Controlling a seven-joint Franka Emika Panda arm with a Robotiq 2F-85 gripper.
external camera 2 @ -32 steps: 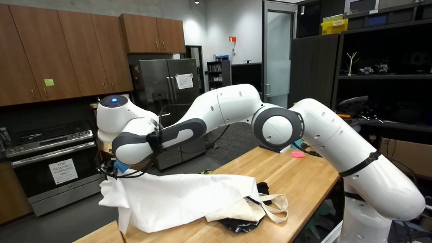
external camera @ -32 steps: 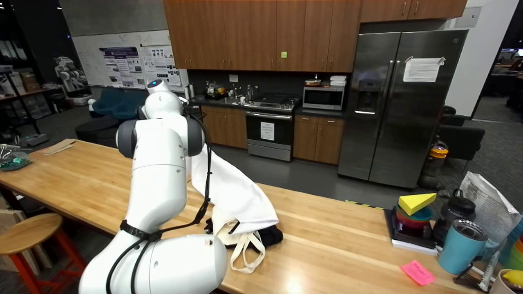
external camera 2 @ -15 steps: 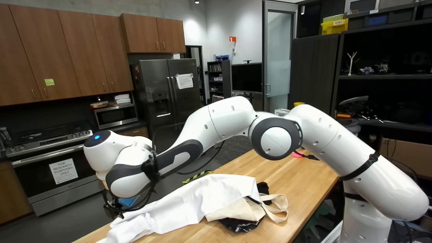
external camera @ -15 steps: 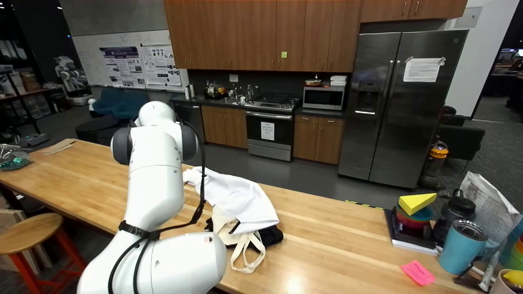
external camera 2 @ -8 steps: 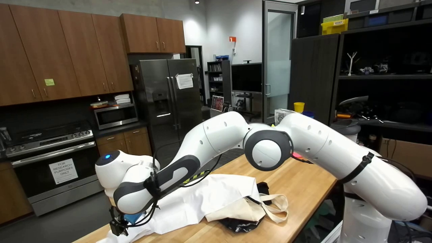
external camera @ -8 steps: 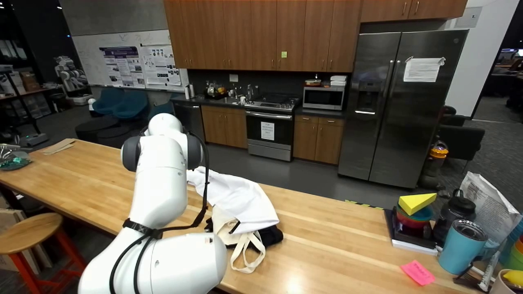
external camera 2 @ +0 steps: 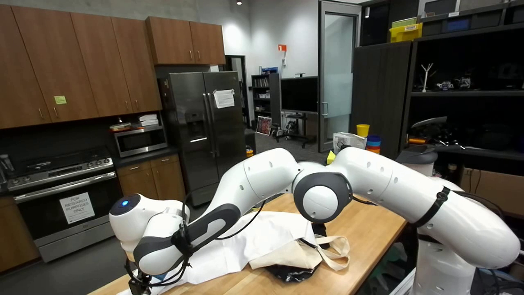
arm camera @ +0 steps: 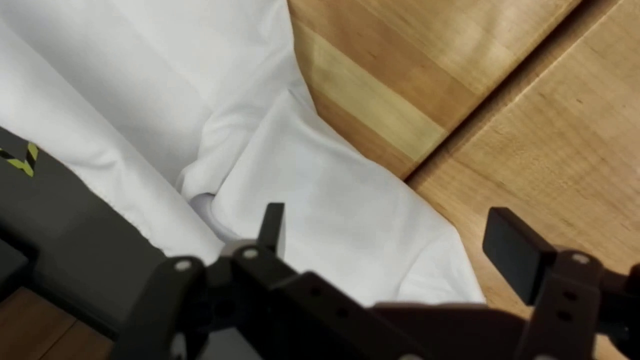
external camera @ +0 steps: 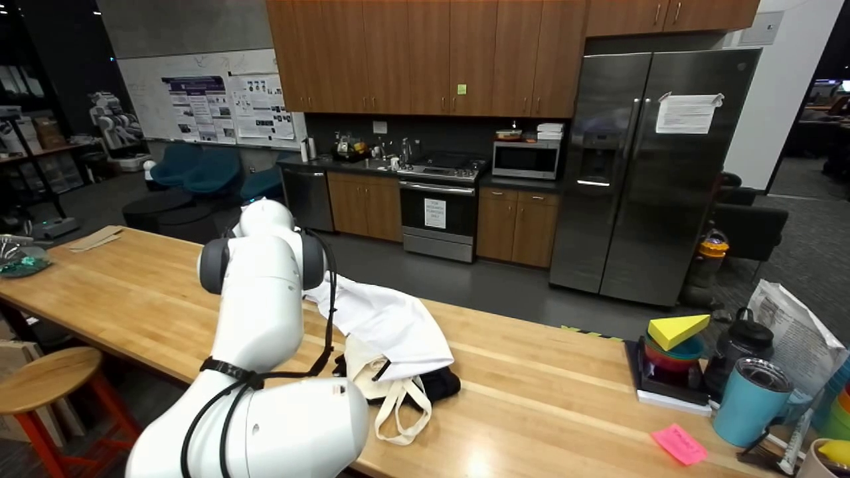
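A white cloth (arm camera: pixel 320 200) lies rumpled on the wooden table, filling much of the wrist view. My gripper (arm camera: pixel 387 227) stands open above its loose end, one black finger (arm camera: pixel 272 222) over the cloth and the opposite finger (arm camera: pixel 517 250) over bare wood. Nothing is pinched between them; whether a fingertip touches the fabric I cannot tell. In both exterior views the white cloth (external camera 2: pixel 262 237) partly covers a cream tote bag (external camera 2: pixel 288 260) with looped handles and a black item (external camera 2: pixel 292 273). The gripper (external camera 2: pixel 139 289) sits low at the bottom edge of an exterior view.
The wooden table (external camera: pixel 551 385) has a seam (arm camera: pixel 475 117) beside the cloth; dark floor (arm camera: pixel 85 225) shows beyond its edge. A pink note (external camera: pixel 679 443), a blue tumbler (external camera: pixel 750 401) and stacked bowls (external camera: pixel 672 355) under a yellow wedge (external camera: pixel 677 330) stand at one end.
About two seconds ago the cloth's end hung raised at my gripper; it has since dropped onto the table. The arm has come down lower, over that end.
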